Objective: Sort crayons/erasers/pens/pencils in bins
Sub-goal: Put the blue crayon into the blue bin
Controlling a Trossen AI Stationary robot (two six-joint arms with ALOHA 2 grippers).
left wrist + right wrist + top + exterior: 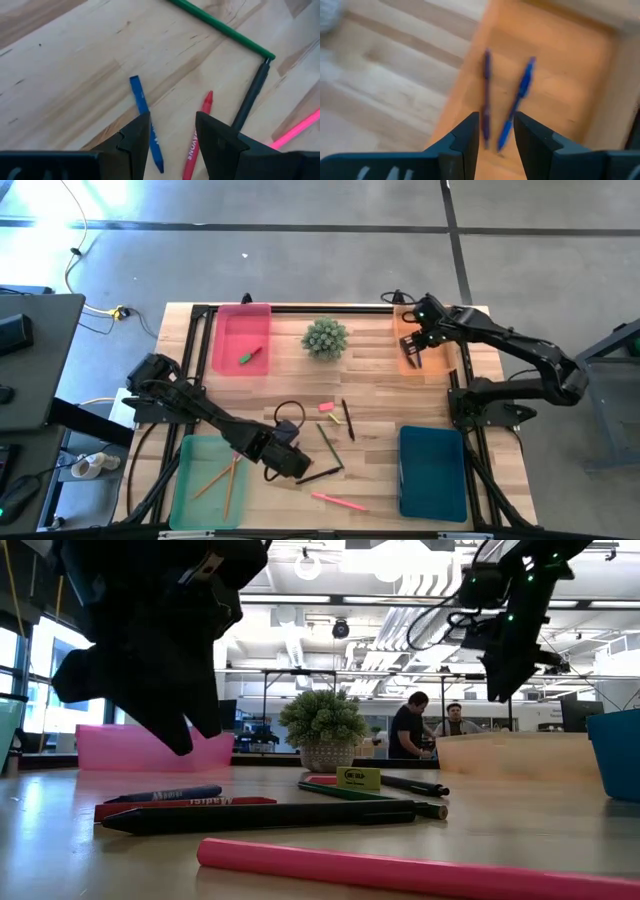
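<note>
We read the coming move as a pick of a crayon by our left gripper, which hovers above the table with its fingers apart and nothing between them. Through the left wrist view, the blue crayon lies just beside one finger and the red crayon just beside the other, both sticks running roughly along the gripper's forward line, with bare wood in the gap. So the fingers straddle neither; a small sideways shift would set either crayon between them, and their long axes already suit a pinch across the width. The black pen lies beyond the red crayon, tip to tip with the green pencil, close enough to be nudged.

Our right gripper is well apart, over the orange bin, fingers parted and empty, with a blue pen and a dark purple pen lying below in that bin
</note>
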